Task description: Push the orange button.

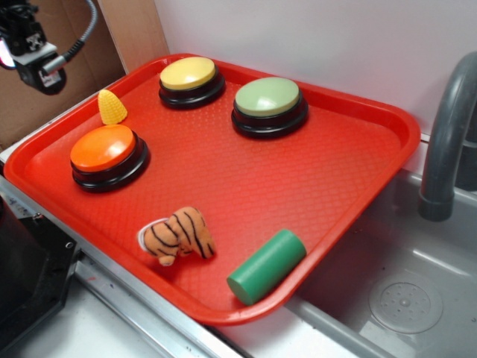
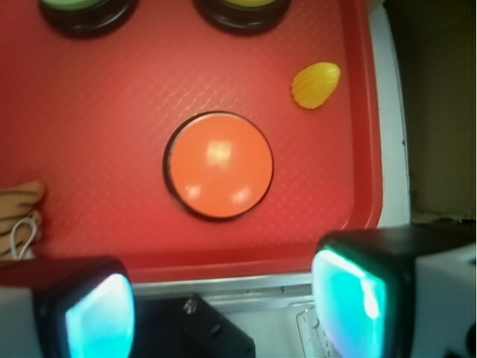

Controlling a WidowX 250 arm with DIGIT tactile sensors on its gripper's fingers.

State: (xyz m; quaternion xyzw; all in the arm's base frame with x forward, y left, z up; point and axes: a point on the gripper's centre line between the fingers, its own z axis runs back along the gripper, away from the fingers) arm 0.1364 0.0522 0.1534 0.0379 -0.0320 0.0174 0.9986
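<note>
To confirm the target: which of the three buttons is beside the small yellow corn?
The orange button, at the tray's left edge; the corn stands right behind it. The yellow button and green button sit farther back.

Exterior view: set high at the near right of the scene, angled down and leftward across the whole red tray [image 1: 358,186], at middling range.
Wrist view: carried on the arm, aimed almost straight down from close above the tray's left part; the gripper [image 2: 223,306] pads are seen at the bottom edge.
Shared area: the orange button [image 1: 104,149] [image 2: 218,165], the yellow corn piece [image 1: 112,108] [image 2: 315,83], and parts of the two far buttons are seen in both.
</note>
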